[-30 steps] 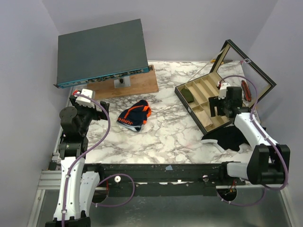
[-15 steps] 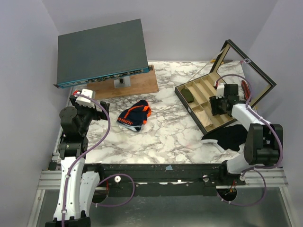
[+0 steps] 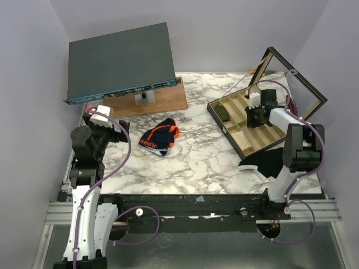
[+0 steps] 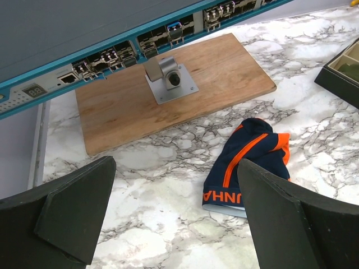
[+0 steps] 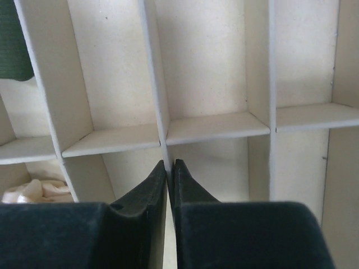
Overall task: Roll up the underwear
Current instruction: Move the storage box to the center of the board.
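Underwear is lying loose, 3 o'clock of your left hand | left hand is gaping wide, empty | right hand is pinching shut over the box | risk: swinging low, you are snagging a box wall.

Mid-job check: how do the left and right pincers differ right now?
The left pincer is open, its fingers wide apart; the right pincer is shut. The left hangs above the marble table facing the underwear; the right sits over the divided box, far from it. Neither holds cloth.
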